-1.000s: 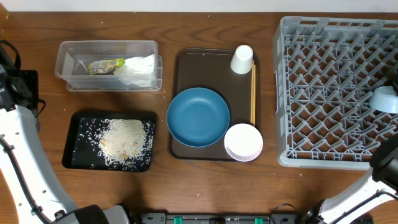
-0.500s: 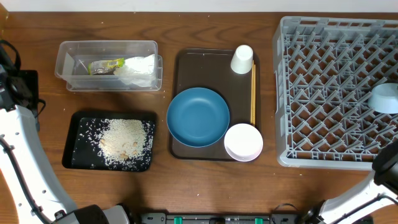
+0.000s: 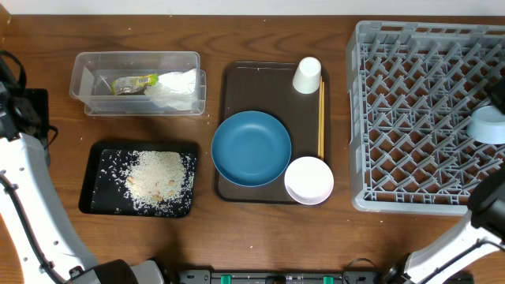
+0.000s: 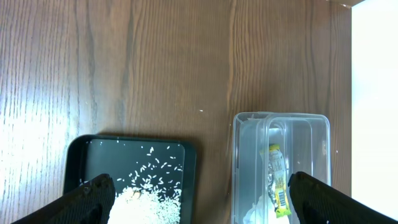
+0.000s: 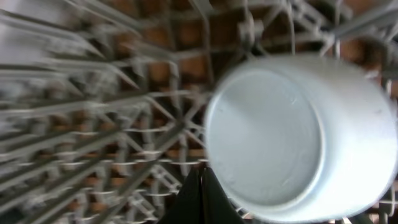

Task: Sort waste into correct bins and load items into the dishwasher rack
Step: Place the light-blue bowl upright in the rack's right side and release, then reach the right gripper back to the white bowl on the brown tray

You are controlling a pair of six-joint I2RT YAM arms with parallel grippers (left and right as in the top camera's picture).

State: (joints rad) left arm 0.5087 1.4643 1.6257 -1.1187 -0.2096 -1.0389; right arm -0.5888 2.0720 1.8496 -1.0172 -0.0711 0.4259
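Observation:
A pale blue cup [image 3: 488, 125] lies in the right part of the grey dishwasher rack [image 3: 418, 118]. In the right wrist view the cup [image 5: 292, 137] fills the frame above the rack's grid [image 5: 93, 93], and my right gripper [image 5: 200, 186] is shut beside its rim. On the brown tray [image 3: 237, 79] sit a blue bowl [image 3: 251, 147], a white bowl [image 3: 308, 180], a white paper cup [image 3: 308, 75] and chopsticks [image 3: 320, 110]. My left gripper [image 4: 211, 202] stands open high over the table, empty, to the left of the black tray [image 4: 81, 162] and the clear bin [image 4: 249, 155].
The clear bin [image 3: 138, 83] at the back left holds a yellow wrapper [image 4: 278, 180] and white crumpled waste. The black tray [image 3: 99, 158] in front of it carries scattered rice [image 3: 160, 180]. My left arm runs along the table's left edge.
The pale blue cup has stayed nearly in place in the rack. The left arm and the items on the brown tray have not moved.

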